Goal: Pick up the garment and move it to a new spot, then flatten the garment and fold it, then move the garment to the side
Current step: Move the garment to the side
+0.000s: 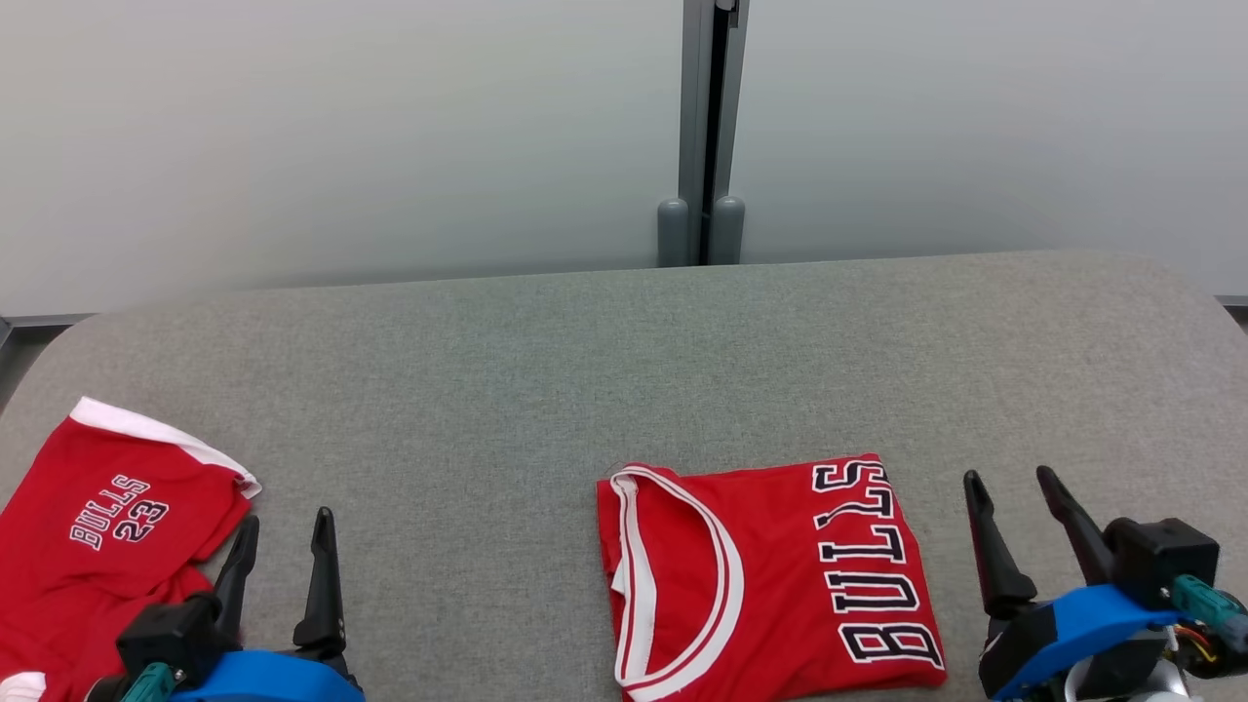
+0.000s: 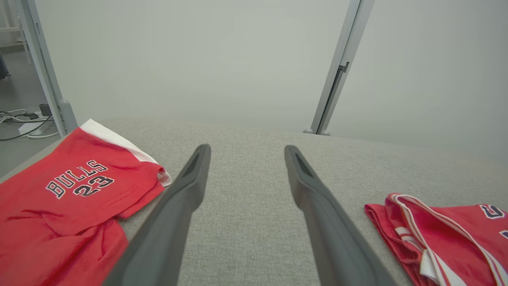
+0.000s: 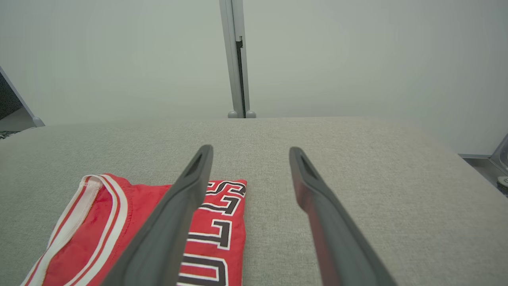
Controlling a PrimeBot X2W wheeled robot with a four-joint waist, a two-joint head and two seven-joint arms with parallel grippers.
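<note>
Red folded jersey (image 1: 780, 546) reading "BULLS" lay on the grey table (image 1: 546, 361) near the right gripper (image 1: 1009, 476); red shorts (image 1: 107, 556) marked "BULLS 23" lay by the left gripper (image 1: 285, 522). Both grippers' jaws stood spread, empty.

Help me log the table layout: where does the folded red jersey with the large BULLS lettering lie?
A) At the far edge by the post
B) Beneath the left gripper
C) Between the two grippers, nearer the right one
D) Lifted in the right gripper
C: the folded jersey lies flat on the grey table between the left gripper and the right gripper, closer to the right one; both grippers are open and hold nothing.
</note>
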